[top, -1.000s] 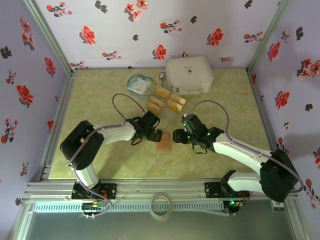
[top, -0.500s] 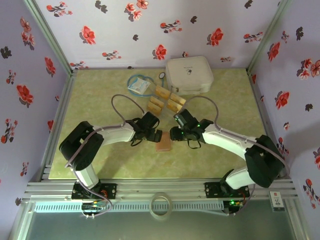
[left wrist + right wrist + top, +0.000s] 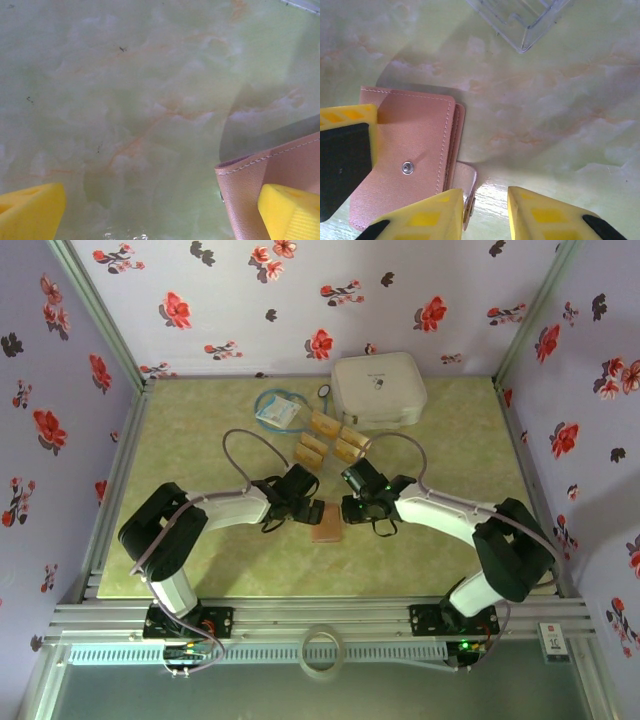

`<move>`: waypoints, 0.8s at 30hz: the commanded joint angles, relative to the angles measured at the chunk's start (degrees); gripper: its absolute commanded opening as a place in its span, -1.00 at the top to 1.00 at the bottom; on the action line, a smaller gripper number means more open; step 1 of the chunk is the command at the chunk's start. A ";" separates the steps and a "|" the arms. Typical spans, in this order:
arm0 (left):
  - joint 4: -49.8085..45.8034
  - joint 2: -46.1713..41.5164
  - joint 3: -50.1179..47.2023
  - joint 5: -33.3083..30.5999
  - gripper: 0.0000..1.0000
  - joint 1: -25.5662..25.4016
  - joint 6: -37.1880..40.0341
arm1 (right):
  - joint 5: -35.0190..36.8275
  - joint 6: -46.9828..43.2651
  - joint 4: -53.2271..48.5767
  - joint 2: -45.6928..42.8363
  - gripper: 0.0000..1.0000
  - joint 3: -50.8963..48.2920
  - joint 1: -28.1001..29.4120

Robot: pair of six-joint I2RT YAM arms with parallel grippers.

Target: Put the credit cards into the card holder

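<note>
The card holder [image 3: 326,524] lies shut on the green table, reddish-brown with a snap stud [image 3: 408,168] on its cover [image 3: 407,155]. My left gripper [image 3: 309,508] is open wide, with one yellow fingertip [image 3: 292,212] on the holder's corner [image 3: 255,172] and the other [image 3: 30,212] over bare table. My right gripper [image 3: 347,508] is mostly shut and still closing at the holder's right edge. The holder's strap tab [image 3: 468,185] lies just inside its left finger [image 3: 422,217]. Several golden-tan credit cards [image 3: 326,424] lie grouped behind both grippers, near the white case.
A large white rounded case [image 3: 378,388] stands at the back right, a blue-white packet [image 3: 278,410] at the back left. A clear plastic piece [image 3: 520,20] lies just beyond the right gripper. The left gripper's finger [image 3: 345,155] rests on the holder's left side.
My right arm has swung its gripper left and slightly away, up against the card holder's right edge. The left gripper and the holder have stayed put.
</note>
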 commanded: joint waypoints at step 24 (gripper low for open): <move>-3.15 0.69 -1.86 -0.53 -0.99 -0.70 0.36 | -2.42 0.49 1.48 -1.79 0.65 -0.64 -0.79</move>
